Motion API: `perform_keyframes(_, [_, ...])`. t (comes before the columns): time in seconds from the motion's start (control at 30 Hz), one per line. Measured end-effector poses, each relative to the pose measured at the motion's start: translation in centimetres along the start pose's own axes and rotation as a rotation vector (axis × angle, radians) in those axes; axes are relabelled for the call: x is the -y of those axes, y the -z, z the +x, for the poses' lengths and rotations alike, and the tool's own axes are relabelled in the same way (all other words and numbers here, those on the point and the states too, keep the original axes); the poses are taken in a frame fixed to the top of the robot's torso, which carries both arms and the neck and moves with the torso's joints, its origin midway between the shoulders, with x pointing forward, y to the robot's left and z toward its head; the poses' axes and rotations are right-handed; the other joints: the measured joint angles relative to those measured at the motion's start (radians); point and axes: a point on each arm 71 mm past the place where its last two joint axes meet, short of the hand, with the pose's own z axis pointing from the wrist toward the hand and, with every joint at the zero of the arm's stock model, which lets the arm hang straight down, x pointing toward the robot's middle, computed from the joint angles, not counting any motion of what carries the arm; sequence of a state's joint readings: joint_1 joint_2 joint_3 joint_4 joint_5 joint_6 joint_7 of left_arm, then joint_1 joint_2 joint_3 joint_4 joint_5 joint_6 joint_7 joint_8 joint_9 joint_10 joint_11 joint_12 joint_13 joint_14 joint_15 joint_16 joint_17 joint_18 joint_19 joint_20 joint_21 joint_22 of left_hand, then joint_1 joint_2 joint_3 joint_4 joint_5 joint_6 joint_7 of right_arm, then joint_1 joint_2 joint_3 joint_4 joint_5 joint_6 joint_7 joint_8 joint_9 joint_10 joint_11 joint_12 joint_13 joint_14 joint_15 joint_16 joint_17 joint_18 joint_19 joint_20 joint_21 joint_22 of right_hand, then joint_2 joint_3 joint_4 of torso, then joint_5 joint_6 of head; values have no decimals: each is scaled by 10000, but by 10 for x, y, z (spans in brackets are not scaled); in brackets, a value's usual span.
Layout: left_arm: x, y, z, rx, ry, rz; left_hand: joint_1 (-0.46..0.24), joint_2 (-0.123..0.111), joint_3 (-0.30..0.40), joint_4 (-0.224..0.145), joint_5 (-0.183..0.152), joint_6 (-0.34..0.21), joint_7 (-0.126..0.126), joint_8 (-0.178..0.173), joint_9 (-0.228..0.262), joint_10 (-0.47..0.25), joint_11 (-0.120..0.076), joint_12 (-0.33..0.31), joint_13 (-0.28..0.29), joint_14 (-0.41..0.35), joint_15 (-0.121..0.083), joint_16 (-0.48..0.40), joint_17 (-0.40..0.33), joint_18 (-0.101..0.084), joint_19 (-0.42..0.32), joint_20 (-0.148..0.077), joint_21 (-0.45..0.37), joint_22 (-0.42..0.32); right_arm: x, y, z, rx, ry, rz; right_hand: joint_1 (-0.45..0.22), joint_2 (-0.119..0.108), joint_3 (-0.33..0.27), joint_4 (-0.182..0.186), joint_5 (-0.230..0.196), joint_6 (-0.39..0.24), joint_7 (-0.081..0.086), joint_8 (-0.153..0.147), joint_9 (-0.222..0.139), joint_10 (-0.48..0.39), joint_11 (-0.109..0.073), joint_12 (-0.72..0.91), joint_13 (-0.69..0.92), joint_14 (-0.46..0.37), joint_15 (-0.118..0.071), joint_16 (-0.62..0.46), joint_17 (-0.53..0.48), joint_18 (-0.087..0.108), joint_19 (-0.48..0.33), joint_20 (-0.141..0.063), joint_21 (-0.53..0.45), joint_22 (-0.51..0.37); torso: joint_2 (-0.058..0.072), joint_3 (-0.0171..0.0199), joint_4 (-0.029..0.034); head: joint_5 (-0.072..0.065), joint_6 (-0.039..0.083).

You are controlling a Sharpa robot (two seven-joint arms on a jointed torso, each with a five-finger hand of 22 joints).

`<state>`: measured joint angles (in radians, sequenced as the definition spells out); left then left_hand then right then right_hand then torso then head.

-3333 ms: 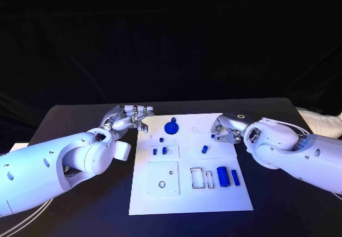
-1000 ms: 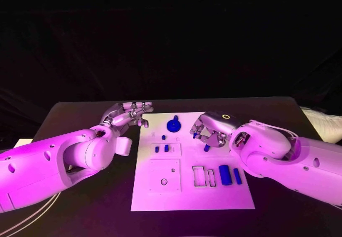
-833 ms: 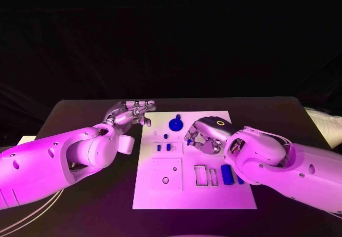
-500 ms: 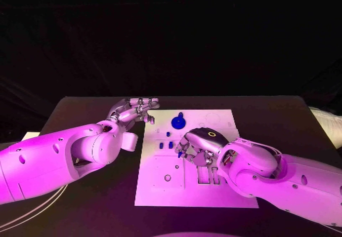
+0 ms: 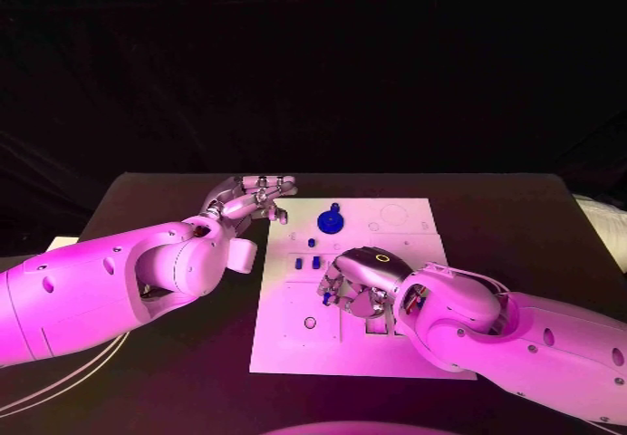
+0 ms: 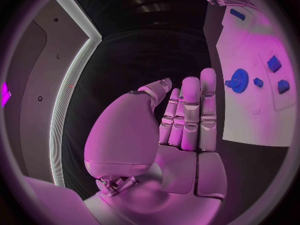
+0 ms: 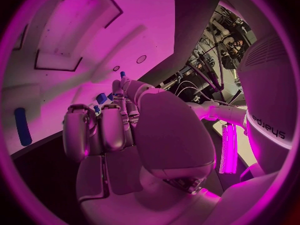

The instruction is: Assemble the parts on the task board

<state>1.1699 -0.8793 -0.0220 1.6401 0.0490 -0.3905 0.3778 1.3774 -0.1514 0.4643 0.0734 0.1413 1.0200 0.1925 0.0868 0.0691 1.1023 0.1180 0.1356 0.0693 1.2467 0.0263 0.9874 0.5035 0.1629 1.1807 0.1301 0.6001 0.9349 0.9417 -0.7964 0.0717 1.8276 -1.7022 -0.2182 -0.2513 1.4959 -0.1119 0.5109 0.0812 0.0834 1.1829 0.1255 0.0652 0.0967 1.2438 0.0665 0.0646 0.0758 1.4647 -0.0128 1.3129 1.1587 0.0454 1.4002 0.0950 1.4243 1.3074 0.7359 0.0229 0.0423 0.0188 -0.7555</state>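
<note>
Right hand (image 5: 355, 283) sits over the middle of the task board (image 5: 405, 227), fingers curled downward toward the plate. In the right wrist view the right hand (image 7: 109, 130) has its fingers bent, and a small blue piece (image 7: 122, 75) shows at the fingertips; whether the piece is pinched or merely lies on the board beside them cannot be told. Two more small blue parts (image 7: 102, 98) lie just beside those fingers, and a long blue bar (image 7: 22, 126) lies apart from them on the white surface near the board's edge.

On the board, a blue gear (image 5: 330, 218) stands near the far edge, toward the far left corner. Two small blue blocks (image 5: 304, 263) lie side by side in a framed recess near the left edge, just beside the right hand. A square recess (image 5: 310, 321) with a hole occupies the near left part of the board. The board itself rests in the middle of the black counter (image 5: 523, 217).

Left hand (image 5: 255, 197) is held above the counter just off the board's far left corner, fingers straight and close together, gripping nothing. In the left wrist view the left hand (image 6: 184, 120) appears flat and extended, with the gear (image 6: 239, 79) and two blue blocks (image 6: 278, 75) visible on the board beyond it.
</note>
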Motion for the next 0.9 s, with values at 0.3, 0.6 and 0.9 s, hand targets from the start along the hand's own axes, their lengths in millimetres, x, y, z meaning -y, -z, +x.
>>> perform_keyframes(0.3, [0,0,0,2,0,-8,0,0,0,0,0,0,0,0,0,-1,0,0,0,-12,-12,0,1,0,0,0,0,1,2,-1,3,-169,52,54,-43,-43,-1,0,0,29,30,-15,9,0,1,1,1,0,0,0,0,0,0,0,0,0,6,1,1,30,-46])
perform_keyframes(0.6, [0,0,-1,15,-4,-25,0,0,0,0,0,0,0,0,0,-1,0,0,0,-47,24,0,-11,0,0,0,-41,-8,3,-1,3,-127,212,52,-42,-43,-1,0,0,28,30,2,7,15,15,0,-12,0,0,-1,1,0,0,0,0,-1,7,2,1,32,-78])
perform_keyframes(0.9, [0,0,-2,39,-13,-44,0,0,1,0,0,0,0,0,0,-1,0,0,0,-46,25,0,-11,-1,0,0,-41,-7,2,0,3,-46,373,32,-42,-44,-2,1,-2,28,30,4,4,15,17,0,-12,0,0,0,1,0,0,0,0,7,4,5,-2,18,-84])
